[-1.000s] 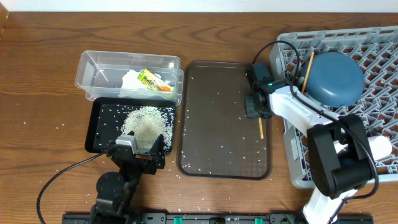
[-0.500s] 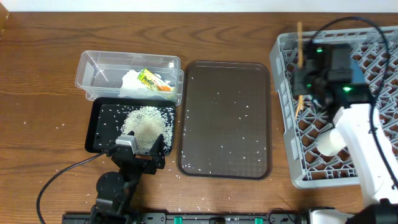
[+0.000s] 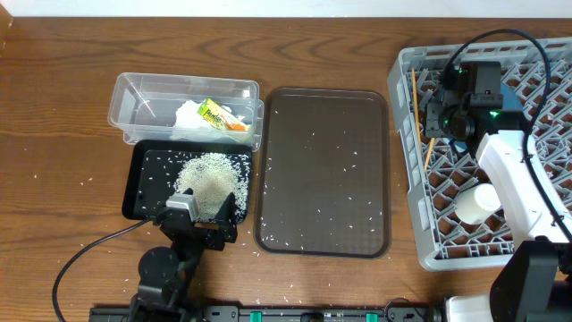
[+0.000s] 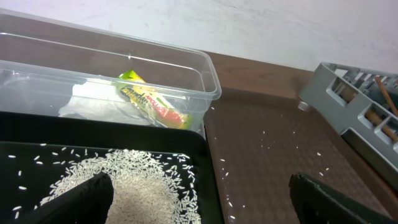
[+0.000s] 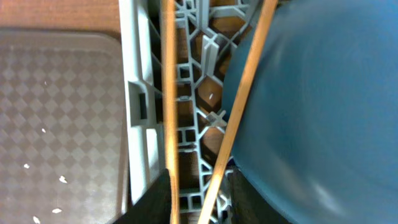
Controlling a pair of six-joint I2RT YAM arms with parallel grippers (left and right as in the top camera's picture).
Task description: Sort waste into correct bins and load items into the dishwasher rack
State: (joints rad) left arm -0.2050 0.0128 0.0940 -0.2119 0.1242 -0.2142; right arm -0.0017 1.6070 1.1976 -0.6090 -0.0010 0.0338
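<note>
My right gripper is open over the left side of the grey dishwasher rack. One wooden chopstick lies along the rack's left wall, also seen in the right wrist view. A second chopstick leans against the blue plate, which my arm mostly hides from overhead. The clear tub holds white tissue and the yellow-green wrapper. The black tray holds a rice pile. My left gripper is open and empty at that tray's front edge.
The brown serving tray lies between bins and rack, dotted with rice grains. More loose grains lie on the wooden table at the left and near the front edge. The rack's corner shows in the left wrist view.
My right gripper carried a chopstick from the brown tray's right edge up and over into the rack. That chopstick now lies by the rack's left wall. The left arm has not moved.
</note>
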